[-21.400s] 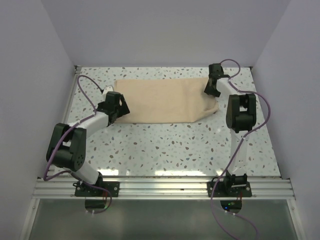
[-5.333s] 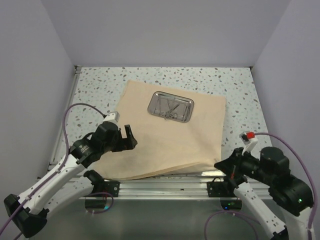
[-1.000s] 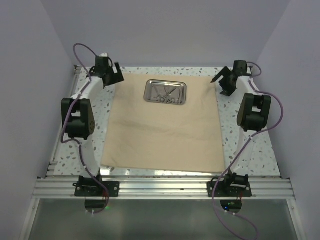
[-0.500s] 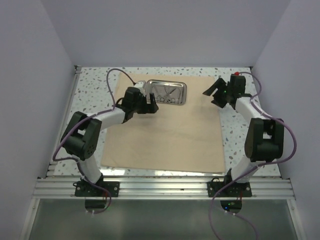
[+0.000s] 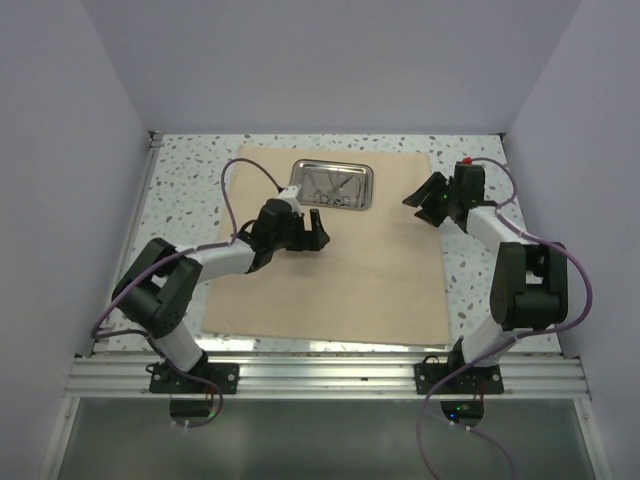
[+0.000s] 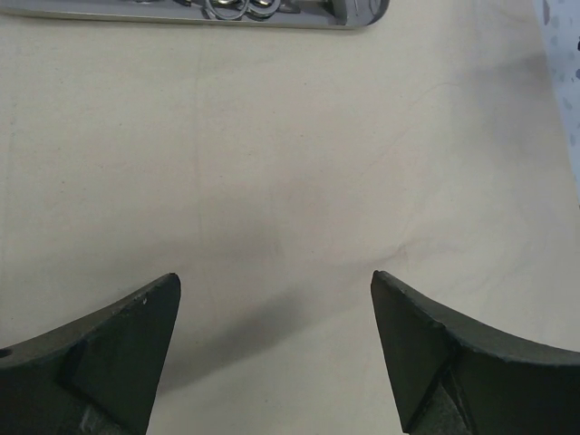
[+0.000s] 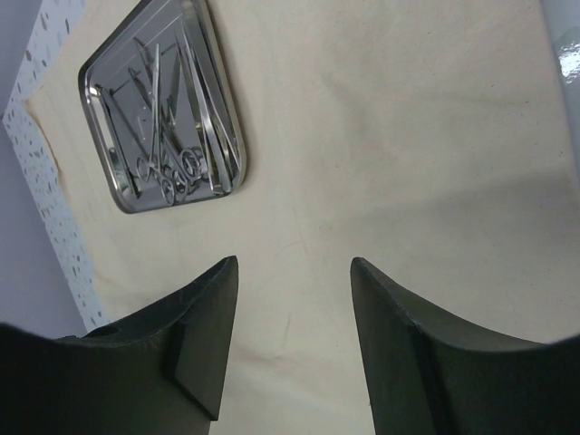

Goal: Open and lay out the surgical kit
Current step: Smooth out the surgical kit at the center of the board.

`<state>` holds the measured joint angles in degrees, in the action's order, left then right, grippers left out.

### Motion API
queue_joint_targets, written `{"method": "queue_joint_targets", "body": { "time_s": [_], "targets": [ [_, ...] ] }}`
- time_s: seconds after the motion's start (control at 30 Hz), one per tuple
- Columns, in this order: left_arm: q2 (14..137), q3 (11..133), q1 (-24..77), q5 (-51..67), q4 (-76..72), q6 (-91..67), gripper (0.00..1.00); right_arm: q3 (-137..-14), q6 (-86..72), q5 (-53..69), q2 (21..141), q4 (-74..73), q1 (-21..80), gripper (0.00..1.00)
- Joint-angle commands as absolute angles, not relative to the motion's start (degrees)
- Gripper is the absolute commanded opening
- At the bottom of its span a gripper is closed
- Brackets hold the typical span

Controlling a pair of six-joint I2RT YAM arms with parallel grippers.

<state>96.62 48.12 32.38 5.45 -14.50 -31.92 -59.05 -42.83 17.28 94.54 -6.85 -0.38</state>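
The tan cloth wrap (image 5: 330, 270) lies spread flat on the table. On its far part sits the shiny steel tray (image 5: 333, 185) with thin silver scissor-like instruments (image 7: 168, 163) in it. My left gripper (image 5: 320, 227) hovers over the cloth just in front of the tray, open and empty; in the left wrist view the tray's near rim (image 6: 272, 14) shows at the top beyond my left gripper (image 6: 275, 290). My right gripper (image 5: 415, 211) is over the cloth's right part, to the right of the tray (image 7: 163, 118). Its jaws stand apart with only cloth (image 7: 381, 136) between them.
Speckled tabletop (image 5: 180, 180) shows around the cloth on the left, far and right sides. Purple-grey walls close in three sides. An aluminium rail (image 5: 320, 375) with both arm bases runs along the near edge, just past the cloth's front hem.
Both grippers have left the cloth's far corners and moved in over it, the left to just in front of the tray. The right jaws have narrowed.
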Motion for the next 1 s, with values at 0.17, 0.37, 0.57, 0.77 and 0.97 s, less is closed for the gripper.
{"method": "queue_joint_targets", "body": {
  "time_s": [0.17,0.37,0.57,0.77,0.97],
  "targets": [
    [97.11,41.67,33.31,1.32,-20.03,-34.19,0.9,-59.24,-42.63,16.35,93.78,-4.13,-0.44,0.56],
    [99.31,40.78,33.49,1.32,-21.01,-33.92,0.89,-59.24,-42.54,16.79,94.57,-3.95,-0.44,0.56],
    [93.18,37.45,37.35,-5.77,-15.83,-34.19,0.87,-59.59,-42.45,16.61,95.97,-3.08,-0.44,0.56],
    [80.78,37.62,42.97,-13.61,-9.32,-33.05,0.88,-61.69,-42.63,17.31,100.89,-1.41,-0.44,0.56],
    [83.04,37.18,43.86,-14.33,-9.05,-34.1,0.89,-65.3,-41.75,18.1,106.6,-1.67,-0.44,0.51]
  ]
}}
